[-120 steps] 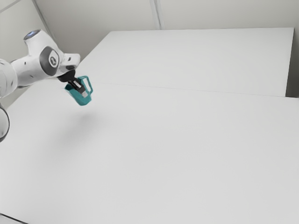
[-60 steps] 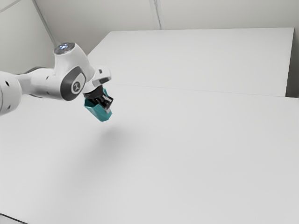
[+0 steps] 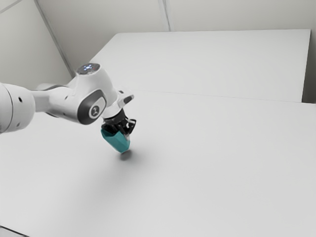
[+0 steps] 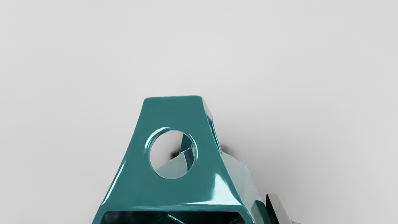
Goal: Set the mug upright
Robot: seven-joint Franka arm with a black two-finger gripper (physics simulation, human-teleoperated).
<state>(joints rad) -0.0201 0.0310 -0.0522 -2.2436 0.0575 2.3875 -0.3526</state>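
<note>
Low over the table (image 3: 197,163), the gripper (image 3: 121,131) holds the teal mug (image 3: 116,141). The mug is tilted, its narrower end down toward the exterior view's right, close above a small dark shadow; whether it touches the table I cannot tell. In the wrist view, the mug (image 4: 174,196) shows a tapered teal face with a round hole, and a dark opening at the bottom edge. One finger of the gripper (image 4: 278,209) stands against the mug's side there; the other finger is hidden.
A pale raised panel (image 3: 212,61) stands behind the table in the exterior view. A dark line (image 3: 15,231) crosses the near corner at the exterior view's left.
The arm has carried the mug down and toward the exterior view's right, closer to the table. The hand has turned, so the mug's loop seen earlier now faces differently.
</note>
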